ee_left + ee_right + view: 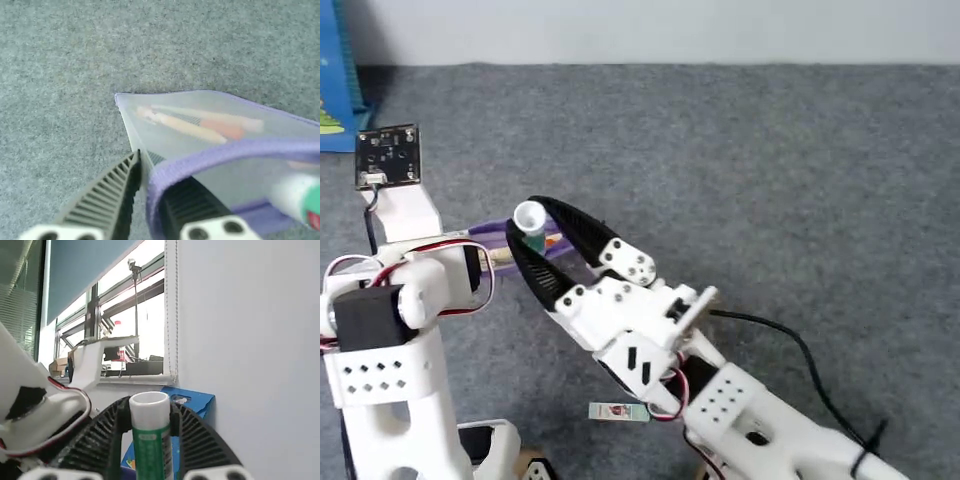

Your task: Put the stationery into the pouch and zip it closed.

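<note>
Right gripper [148, 412] holds one glue stick [152, 445] (pouch [210, 150]: perhaps two pens [190, 127]).

Grey felt-like cover over the desk [800, 180], plain white wall [670, 30] along its far edge, blue box [335, 85] standing at the far corner against that wall, dark-framed window [145, 320] across the room, beaded blind cord [175, 315] hanging beside it.

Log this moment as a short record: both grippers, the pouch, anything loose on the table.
left gripper: shut on the pouch rim
right gripper: shut on the glue stick, at the pouch mouth
pouch: mouth open, pens inside
table: small flat item lies loose
</note>
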Controlling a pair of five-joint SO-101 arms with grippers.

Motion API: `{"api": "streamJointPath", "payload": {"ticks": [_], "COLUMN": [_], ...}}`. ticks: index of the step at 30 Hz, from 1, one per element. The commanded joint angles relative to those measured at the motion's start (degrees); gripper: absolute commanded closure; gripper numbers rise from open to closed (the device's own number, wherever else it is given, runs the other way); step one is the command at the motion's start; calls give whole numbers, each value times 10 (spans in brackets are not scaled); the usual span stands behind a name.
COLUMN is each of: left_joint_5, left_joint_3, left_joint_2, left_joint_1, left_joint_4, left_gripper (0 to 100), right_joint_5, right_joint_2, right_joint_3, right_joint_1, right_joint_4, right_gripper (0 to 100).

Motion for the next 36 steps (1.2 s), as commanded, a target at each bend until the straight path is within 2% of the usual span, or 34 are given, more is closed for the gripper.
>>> {"api": "streamJointPath", "payload": {"ticks": [1, 10, 12, 18, 29, 32, 34, 36], "left_joint_5": [6, 5, 5, 5, 5, 5, 5, 5], "left_joint_3": [-25, -3, -3, 4, 7, 7, 7, 7], "left_joint_2": [1, 2, 2, 2, 2, 2, 2, 2], "left_joint_1": [4, 4, 4, -11, -19, -20, -21, -21], "left_joint_4": [0, -8, -8, -10, -12, -12, -12, -12], "left_gripper": [989, 989, 989, 989, 989, 989, 989, 989], "right_joint_5": [10, 4, -21, -47, -47, -47, -65, -114], "right_joint_2": [32, 46, 46, 40, 36, -1, -48, -110], "right_joint_3": [-42, -40, -40, -31, -29, -23, -23, -29], "right_joint_1": [-5, -6, -5, -3, -3, 9, 29, 67], "right_joint_4": [-51, -56, -55, -19, -6, 64, 159, 285], "right_gripper": [991, 986, 977, 831, 864, 864, 864, 864]}}
